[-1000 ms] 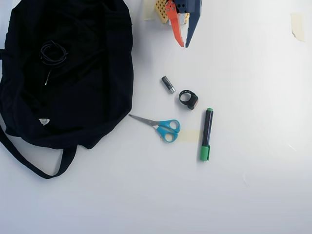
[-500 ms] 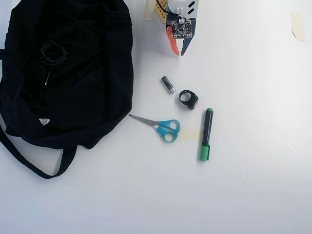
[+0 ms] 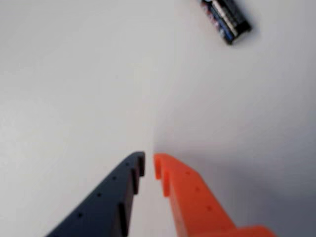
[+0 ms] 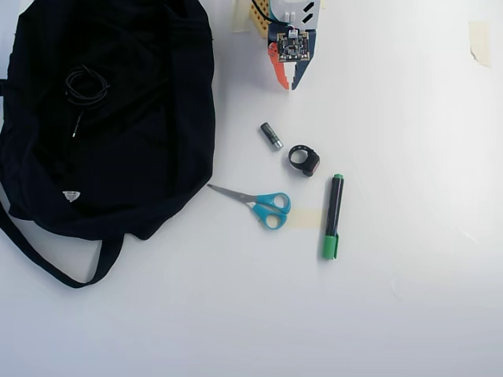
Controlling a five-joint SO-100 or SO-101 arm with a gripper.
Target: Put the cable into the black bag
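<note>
Overhead view: large floppy black fabric bag (image 4: 118, 118) fills the 9–11 o'clock quarter of the white table (image 4: 409, 298), its long black strap (image 4: 47, 263) looping out toward 7 o'clock. The thin black coiled cable (image 4: 85, 85) lies on the bag's upper part, loose end trailing down toward 6 o'clock.

Gripper (image 4: 288, 85) at 12 o'clock, one orange finger, one dark blue, tips nearly touching with only a thin slit between them; nothing held. Wrist view agrees (image 3: 148, 165).

Below the gripper: small dark cylindrical battery (image 4: 271, 135), seen also in the wrist view (image 3: 226, 19) at 1 o'clock. Near it, a black ring-shaped object (image 4: 303, 159), blue-handled scissors (image 4: 259, 204), green-capped black marker (image 4: 333, 216).
</note>
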